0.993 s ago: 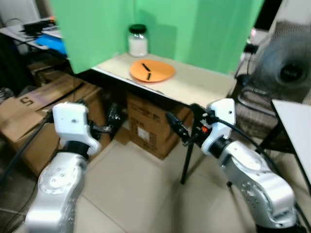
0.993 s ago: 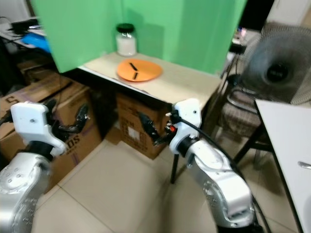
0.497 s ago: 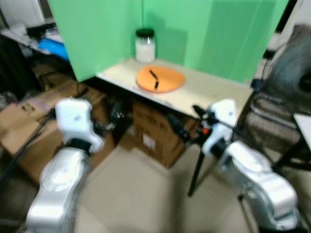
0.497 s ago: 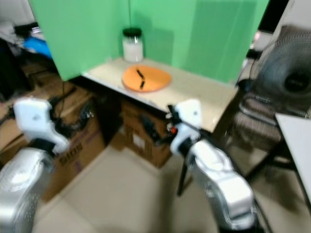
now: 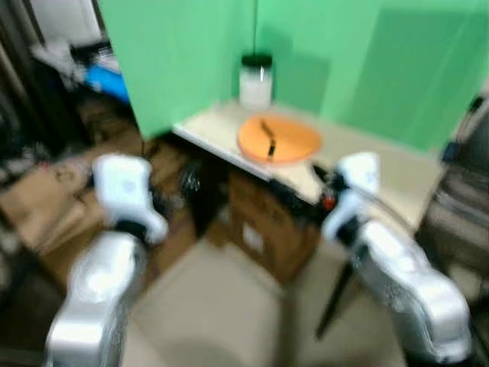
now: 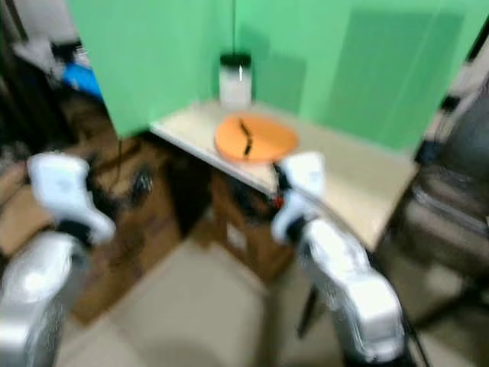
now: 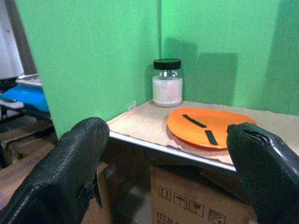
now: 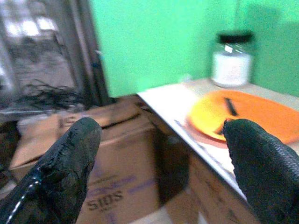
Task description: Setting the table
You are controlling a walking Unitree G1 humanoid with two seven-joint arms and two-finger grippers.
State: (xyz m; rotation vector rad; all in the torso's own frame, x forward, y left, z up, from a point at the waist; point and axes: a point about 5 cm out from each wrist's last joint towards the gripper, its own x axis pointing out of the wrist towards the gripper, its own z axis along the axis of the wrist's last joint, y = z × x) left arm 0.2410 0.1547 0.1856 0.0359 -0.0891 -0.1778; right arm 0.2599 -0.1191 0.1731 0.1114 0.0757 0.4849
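The head views are blurred. A beige desk (image 5: 367, 157) stands against a green backdrop (image 5: 191, 53), and on it lies an orange plate (image 7: 210, 127) with two short black strips on its face. A glass jar (image 7: 167, 83) with a black lid and white contents stands on the desk just behind the plate, toward the corner of the backdrop, apart from the plate's rim. Under the desk, below the plate, sits a cardboard box (image 5: 263, 229), and more cardboard boxes (image 8: 103, 154) lie on the floor off to the robot's left of the desk.

The left gripper (image 7: 170, 177) is held in the air short of the desk's front edge, pointed toward the plate and jar. Its two black fingers (image 7: 70, 172) are spread wide apart, with the plate and jar seen in the gap between them; they hold nothing and touch nothing.

The right gripper (image 8: 163, 172) is also raised before the desk, close to its near edge and aimed along it past the plate toward the jar. Its fingers (image 8: 261, 172) are likewise spread wide, empty, and clear of the plate and the desk.

Both silver arms (image 5: 99, 290) are bent up in front of the robot, the left one over the floor beside the boxes, the right one nearer the desk's front edge.
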